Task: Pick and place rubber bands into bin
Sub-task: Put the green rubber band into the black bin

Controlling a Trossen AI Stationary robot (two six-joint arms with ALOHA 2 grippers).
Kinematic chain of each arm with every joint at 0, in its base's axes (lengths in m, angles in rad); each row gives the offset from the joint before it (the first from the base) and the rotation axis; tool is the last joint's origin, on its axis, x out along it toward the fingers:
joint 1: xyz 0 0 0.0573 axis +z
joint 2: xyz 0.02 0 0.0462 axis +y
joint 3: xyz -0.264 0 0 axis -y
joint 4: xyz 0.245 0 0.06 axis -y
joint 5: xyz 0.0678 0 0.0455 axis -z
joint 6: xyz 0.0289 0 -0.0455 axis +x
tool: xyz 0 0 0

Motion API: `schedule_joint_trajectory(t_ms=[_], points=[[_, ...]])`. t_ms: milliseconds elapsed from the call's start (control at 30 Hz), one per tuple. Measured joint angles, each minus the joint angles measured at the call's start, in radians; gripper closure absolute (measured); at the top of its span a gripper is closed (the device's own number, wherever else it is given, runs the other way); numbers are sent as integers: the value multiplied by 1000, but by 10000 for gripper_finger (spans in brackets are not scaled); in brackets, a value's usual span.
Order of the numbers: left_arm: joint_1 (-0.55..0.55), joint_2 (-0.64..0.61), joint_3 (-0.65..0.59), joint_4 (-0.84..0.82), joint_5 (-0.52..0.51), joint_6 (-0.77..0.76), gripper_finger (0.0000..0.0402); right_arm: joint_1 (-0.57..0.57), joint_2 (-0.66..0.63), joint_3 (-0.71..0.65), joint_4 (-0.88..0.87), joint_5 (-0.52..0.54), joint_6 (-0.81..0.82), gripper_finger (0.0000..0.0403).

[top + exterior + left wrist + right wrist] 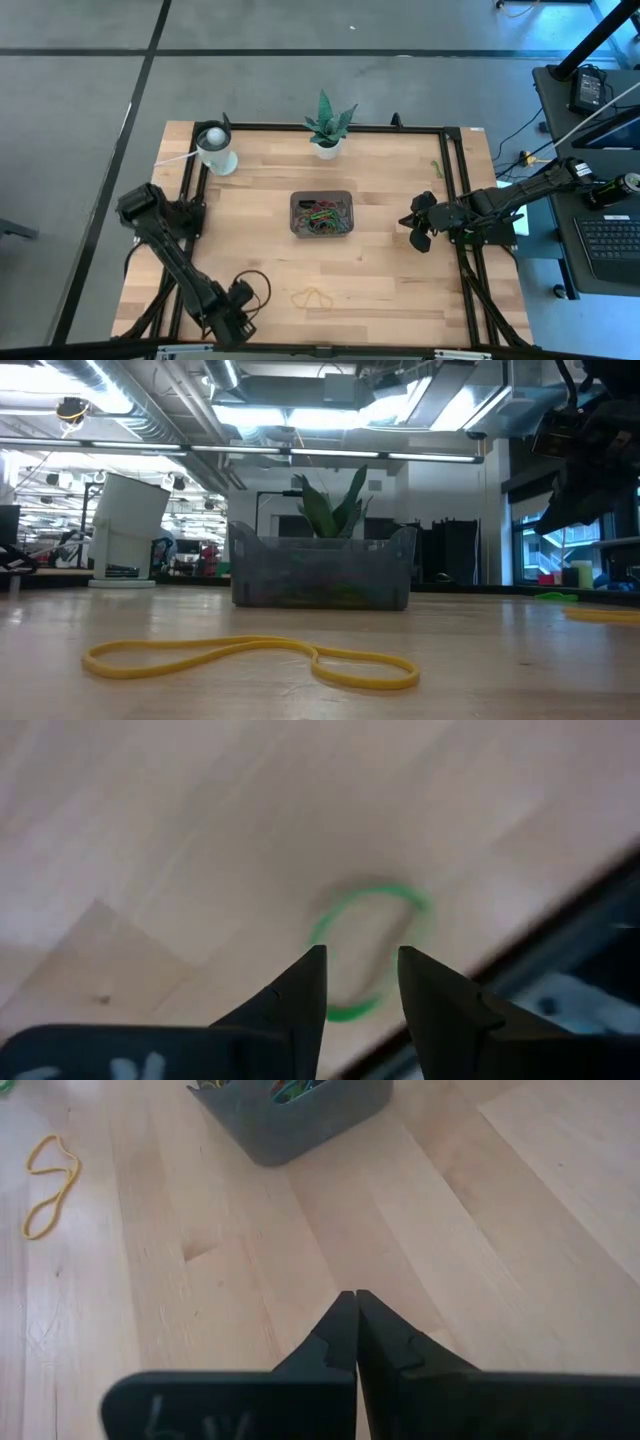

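Left pincer (360, 982): seen over the near left part of the counter, at its edge; fingers parted, nothing held between them; a green rubber band (368, 950) lies flat on the wood just beyond the fingertips.
Right pincer (356, 1308): held above the right side of the counter, pointing toward the bin; fingers pressed together, nothing gripped.
Bin (295, 203): placed near the middle of the counter, in front of the potted plant (328, 124); a tangle of rubber bands in green, red, yellow and dark colours is contained in it.
Yellow rubber band (312, 296): laid flat on the wood in a loose figure-eight, nearer the front edge than the bin and well apart from it; untouched by either pincer.
Another green band (436, 168): seen near the right rail, far side.
White cup (215, 148): stood at the far left corner.
Counter (380, 260): pale wooden planks, framed by dark rails.
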Motion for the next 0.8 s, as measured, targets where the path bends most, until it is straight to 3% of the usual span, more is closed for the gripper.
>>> schedule_joint_trajectory(t_ms=[233, 367, 567, 800], points=[[-1, 139, 6, -3, 126, 26, 282, 0, 0, 0, 0, 0, -1, 402], [0, 163, 8, 15, 126, 21, 299, 0, 0, 0, 0, 0, -1, 402], [5, 158, 31, 7, 114, 62, 390, 0, 0, 0, 1, 0, -5, 402], [4, 117, 67, -23, 77, 76, 399, 0, 0, 0, 1, 0, -2, 402]])
